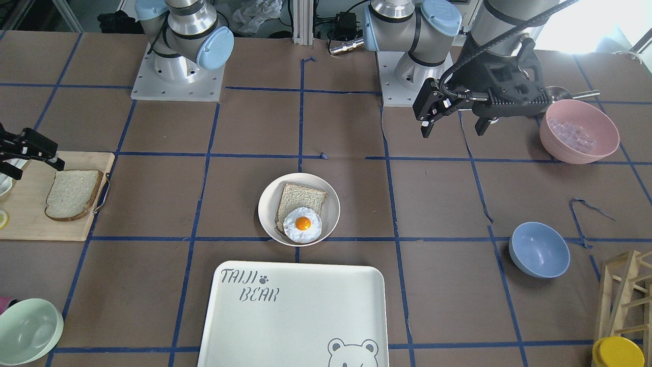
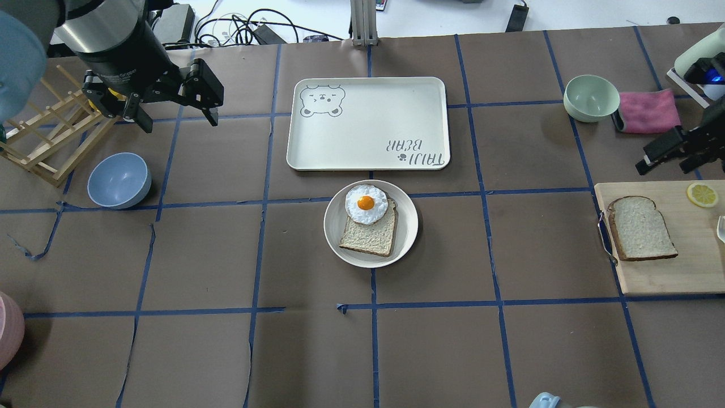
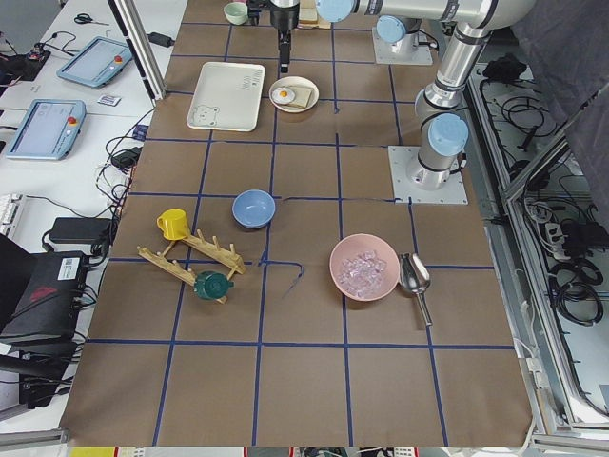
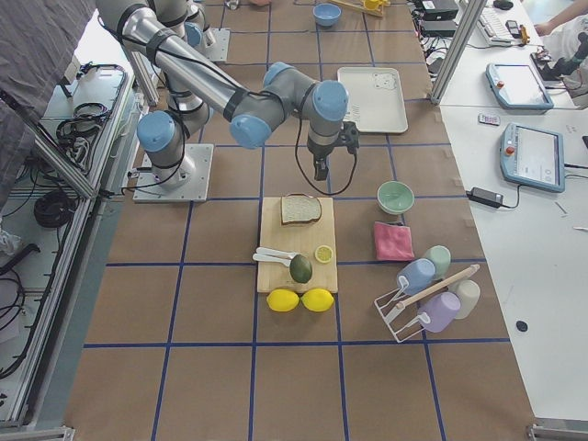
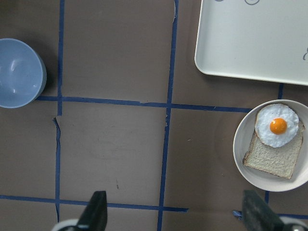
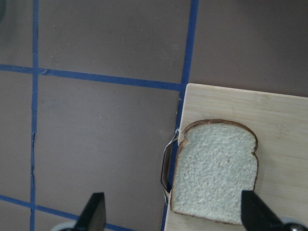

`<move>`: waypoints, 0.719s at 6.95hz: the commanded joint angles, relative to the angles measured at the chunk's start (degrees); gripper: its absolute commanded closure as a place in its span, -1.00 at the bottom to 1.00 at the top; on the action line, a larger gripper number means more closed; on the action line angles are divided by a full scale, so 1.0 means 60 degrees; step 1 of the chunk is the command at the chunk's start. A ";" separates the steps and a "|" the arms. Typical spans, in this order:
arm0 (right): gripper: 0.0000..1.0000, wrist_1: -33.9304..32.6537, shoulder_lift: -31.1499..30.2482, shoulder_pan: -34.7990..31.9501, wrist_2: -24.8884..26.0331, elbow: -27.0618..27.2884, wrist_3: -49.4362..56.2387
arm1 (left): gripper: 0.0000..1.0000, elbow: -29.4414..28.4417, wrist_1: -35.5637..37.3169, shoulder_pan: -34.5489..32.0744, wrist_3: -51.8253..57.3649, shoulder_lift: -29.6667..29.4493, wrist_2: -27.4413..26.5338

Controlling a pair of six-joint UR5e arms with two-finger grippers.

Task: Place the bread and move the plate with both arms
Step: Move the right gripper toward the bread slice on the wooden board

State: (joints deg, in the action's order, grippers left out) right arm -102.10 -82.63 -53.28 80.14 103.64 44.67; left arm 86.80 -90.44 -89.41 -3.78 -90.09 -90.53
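The rectangular "TAIJI BEAR" tray [image 2: 368, 122] is lying flat at mid-table on the side away from the robot, just beside the plate without touching it. The wooden cutting board [image 2: 662, 272] is sitting at the robot's right and carrying the bread [image 2: 643, 228]. The bread is lying flat near the board's inner edge, beside a metal handle and well apart from the plate. A lemon slice [image 2: 702, 194] is resting farther out on the board. The pink bowl [image 1: 579, 131] at the robot's left is holding clear, ice-like pieces. The plate [image 2: 340, 218] is sitting at the table's centre, holding a thinner square slice [image 2: 368, 239] with a fried egg [image 2: 366, 203] lying over its far part. A blue bowl [image 2: 119, 180] is standing at the left and a green bowl [image 2: 591, 97] at the far right.

The left gripper [image 2: 179, 120] is hanging above the table between the blue bowl and the tray, its fingers spread wide, gripping and touching nothing. The right gripper [image 2: 661, 168] is hovering by the board's far inner corner, fingers likewise wide apart and holding nothing. Its wrist view is showing the bread below, between the fingers and nearer one of them.

Both arms are reaching out over the table with their wrists pointing downward.
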 commanded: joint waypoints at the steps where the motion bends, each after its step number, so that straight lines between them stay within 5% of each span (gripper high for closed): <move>1: -1.00 -0.0750 0.0732 0.0834 -0.0159 0.0232 0.1004 | -1.00 -0.0009 0.0000 0.0004 0.0000 0.0016 0.0015; 5: -1.00 -0.1249 0.1364 0.0955 -0.0027 0.0320 0.1036 | -1.00 0.0005 0.0000 0.0004 0.0000 0.0016 0.0015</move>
State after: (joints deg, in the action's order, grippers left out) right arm -109.37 -74.87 -47.61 79.92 105.46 50.85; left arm 86.76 -90.48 -89.39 -3.78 -90.00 -90.44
